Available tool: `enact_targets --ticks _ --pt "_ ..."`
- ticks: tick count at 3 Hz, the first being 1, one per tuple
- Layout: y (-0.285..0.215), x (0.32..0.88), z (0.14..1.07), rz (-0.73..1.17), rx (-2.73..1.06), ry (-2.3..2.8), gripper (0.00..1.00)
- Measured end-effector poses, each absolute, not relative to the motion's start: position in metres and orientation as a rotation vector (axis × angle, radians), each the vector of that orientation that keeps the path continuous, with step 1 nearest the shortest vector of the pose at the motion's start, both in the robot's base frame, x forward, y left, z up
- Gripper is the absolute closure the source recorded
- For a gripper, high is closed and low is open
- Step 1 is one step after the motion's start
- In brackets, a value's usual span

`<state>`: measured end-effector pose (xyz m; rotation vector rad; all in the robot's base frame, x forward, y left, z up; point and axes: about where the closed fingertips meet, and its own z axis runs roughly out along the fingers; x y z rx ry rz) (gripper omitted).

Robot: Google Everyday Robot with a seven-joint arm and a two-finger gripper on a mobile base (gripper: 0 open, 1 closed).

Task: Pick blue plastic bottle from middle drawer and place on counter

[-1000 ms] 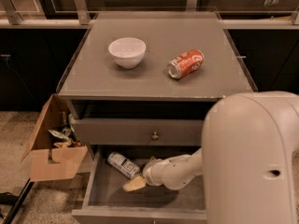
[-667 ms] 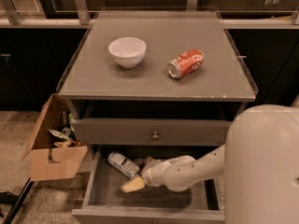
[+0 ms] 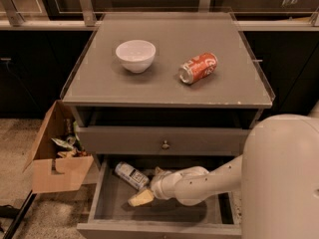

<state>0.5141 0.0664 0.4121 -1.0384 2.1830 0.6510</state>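
Observation:
The blue plastic bottle (image 3: 130,175) lies on its side at the back left of the open middle drawer (image 3: 114,203). My gripper (image 3: 150,185) is inside the drawer, just right of the bottle. Its jaws stand apart, one yellowish fingertip (image 3: 141,198) in front of the bottle's right end and the other behind it. The bottle still rests on the drawer floor. The counter (image 3: 164,86) is the grey top above, with a clear raised rim.
A white bowl (image 3: 135,55) and a red soda can (image 3: 198,67) on its side sit on the counter. A closed drawer front with a round knob (image 3: 165,144) overhangs the open drawer. An open cardboard box (image 3: 55,158) of litter stands on the floor at left. My white arm (image 3: 279,178) fills the lower right.
The bulky upper part of my arm has shifted right and lower in view. The gripper has stayed beside the bottle, and the bottle has not moved.

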Motion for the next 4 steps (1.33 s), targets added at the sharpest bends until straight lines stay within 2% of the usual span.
enact_targets --ticks 3,4 --pt "0.106 0.534 0.379 0.724 -1.020 2.136 0.00" --pt "0.106 0.534 0.379 0.724 -1.020 2.136 0.21"
